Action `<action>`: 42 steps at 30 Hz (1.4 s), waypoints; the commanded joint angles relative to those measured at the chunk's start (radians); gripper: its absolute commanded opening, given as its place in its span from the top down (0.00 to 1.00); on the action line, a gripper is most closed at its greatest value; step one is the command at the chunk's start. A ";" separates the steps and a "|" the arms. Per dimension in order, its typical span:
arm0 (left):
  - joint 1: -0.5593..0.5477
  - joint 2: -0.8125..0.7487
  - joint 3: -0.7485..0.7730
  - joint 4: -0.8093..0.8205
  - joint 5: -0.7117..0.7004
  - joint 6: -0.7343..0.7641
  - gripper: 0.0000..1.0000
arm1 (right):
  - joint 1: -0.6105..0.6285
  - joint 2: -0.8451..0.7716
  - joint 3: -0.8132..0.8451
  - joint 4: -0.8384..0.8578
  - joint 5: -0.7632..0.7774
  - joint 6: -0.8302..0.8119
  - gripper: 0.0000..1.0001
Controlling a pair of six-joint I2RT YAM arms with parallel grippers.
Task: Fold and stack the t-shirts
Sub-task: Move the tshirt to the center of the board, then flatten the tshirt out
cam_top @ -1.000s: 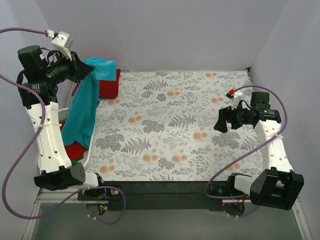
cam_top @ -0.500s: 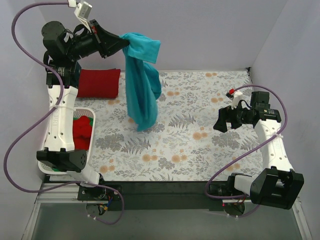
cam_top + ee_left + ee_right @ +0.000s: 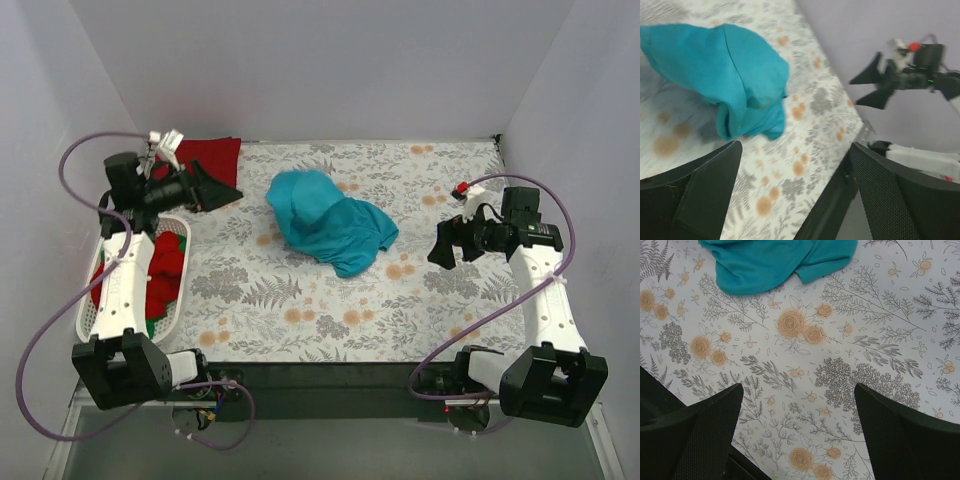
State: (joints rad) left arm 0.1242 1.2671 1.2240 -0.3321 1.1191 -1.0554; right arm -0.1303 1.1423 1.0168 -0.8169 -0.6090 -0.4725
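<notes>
A teal t-shirt lies crumpled in a heap on the floral tablecloth, towards the back middle; it also shows in the left wrist view and at the top of the right wrist view. A folded dark red t-shirt lies at the back left corner. More red t-shirts sit in the white basket. My left gripper hangs open left of the teal shirt, holding nothing. At the right, my right gripper is open and empty above the cloth.
The white laundry basket stands at the table's left edge beside the left arm. The floral tablecloth covers the table, ending at a dark front edge. Grey walls close in the back and sides.
The left gripper carried the teal shirt up and over from the basket, opened and dropped it on the cloth while moving down. The right arm has stayed still.
</notes>
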 commanded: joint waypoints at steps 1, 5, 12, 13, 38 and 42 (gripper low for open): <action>0.127 -0.118 -0.099 -0.269 0.026 0.340 0.10 | 0.008 -0.038 -0.029 -0.002 -0.015 -0.057 0.02; 0.126 -0.097 -0.129 -0.404 -0.022 0.504 0.08 | 0.047 0.022 -0.058 0.002 -0.018 -0.048 0.02; -0.038 0.058 -0.101 -0.452 -0.223 0.703 0.08 | 0.279 0.183 -0.031 0.111 0.120 0.105 0.08; -0.069 0.073 -0.095 -0.440 -0.257 0.706 0.09 | 0.302 0.200 -0.027 0.137 0.136 0.121 0.09; -0.440 0.883 0.476 -0.231 -0.703 0.644 0.29 | 0.428 0.792 0.354 0.285 0.377 0.258 0.47; -0.434 0.896 0.534 -0.294 -0.668 0.663 0.62 | 0.414 0.835 0.404 0.275 0.431 0.232 0.94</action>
State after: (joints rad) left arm -0.3202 2.2036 1.7016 -0.5945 0.4477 -0.4202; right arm 0.2920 1.9667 1.3579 -0.5495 -0.2382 -0.2249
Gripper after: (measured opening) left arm 0.446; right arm 0.116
